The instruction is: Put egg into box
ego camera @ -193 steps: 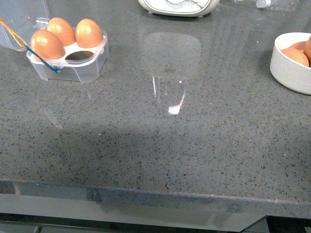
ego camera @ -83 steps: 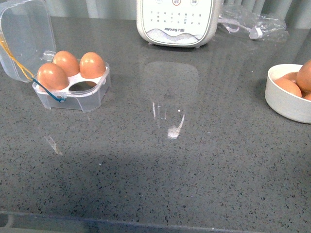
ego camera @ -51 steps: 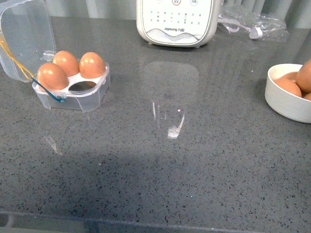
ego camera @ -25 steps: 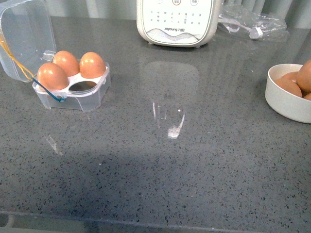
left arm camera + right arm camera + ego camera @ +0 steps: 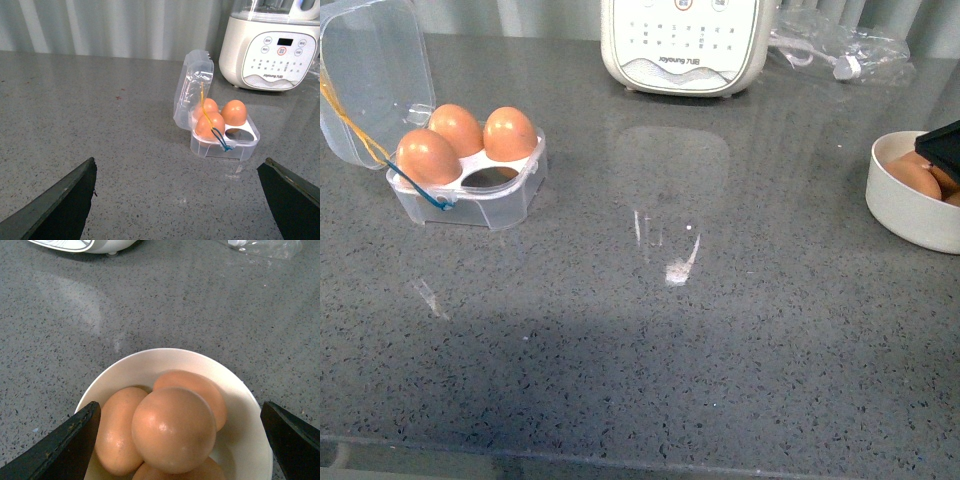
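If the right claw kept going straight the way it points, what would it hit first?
Probably the topmost egg in the white bowl, centred ahead of the open right gripper; depth is hard to judge.

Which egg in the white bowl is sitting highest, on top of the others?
The middle egg: it rests on top of the other eggs, which lie lower against the bowl's wall.

The table (image 5: 720, 350) is dark grey with tiny black specks; the box (image 5: 490, 208) is clear with a white inside, 1 yellow loop (image 5: 342, 115) and 1 blue loop (image 5: 420, 190); its 3 eggs (image 5: 509, 134) are orange-brown; the bowl (image 5: 905, 215) is cream-white; the top egg (image 5: 173, 429) inside is orange-brown too.
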You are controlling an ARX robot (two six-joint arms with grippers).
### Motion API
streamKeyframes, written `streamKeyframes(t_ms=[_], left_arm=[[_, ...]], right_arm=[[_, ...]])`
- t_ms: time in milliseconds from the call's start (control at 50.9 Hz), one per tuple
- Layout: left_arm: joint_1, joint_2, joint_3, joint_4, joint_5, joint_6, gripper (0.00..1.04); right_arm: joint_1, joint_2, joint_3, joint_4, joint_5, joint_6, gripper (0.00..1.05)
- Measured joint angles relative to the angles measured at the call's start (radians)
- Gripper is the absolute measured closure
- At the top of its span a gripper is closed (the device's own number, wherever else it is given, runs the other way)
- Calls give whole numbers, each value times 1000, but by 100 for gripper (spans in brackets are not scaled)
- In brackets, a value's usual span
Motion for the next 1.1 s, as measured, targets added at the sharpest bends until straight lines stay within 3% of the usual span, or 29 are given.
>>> streamKeyframes(t_ms=[314, 412, 609, 648, 942, 1099], left_arm=[[0, 0, 0, 0, 0, 0, 7], [0, 0, 0, 0, 0, 0, 7], [0, 0, 0, 0, 0, 0, 7], [0, 0, 0, 0, 0, 0, 7], [0, 0, 0, 0, 0, 0, 7], [0, 0, 0, 0, 0, 0, 7]], right_arm=[[16, 15, 0, 7, 2, -7, 9], [16, 24, 6, -1, 3, -8, 21], [14, 38, 19, -3, 7, -17, 58], [14, 38, 19, -2, 7, -19, 60], [26, -14, 22, -2, 0, -11, 62], [109, -77, 100, -18, -42, 46, 62]])
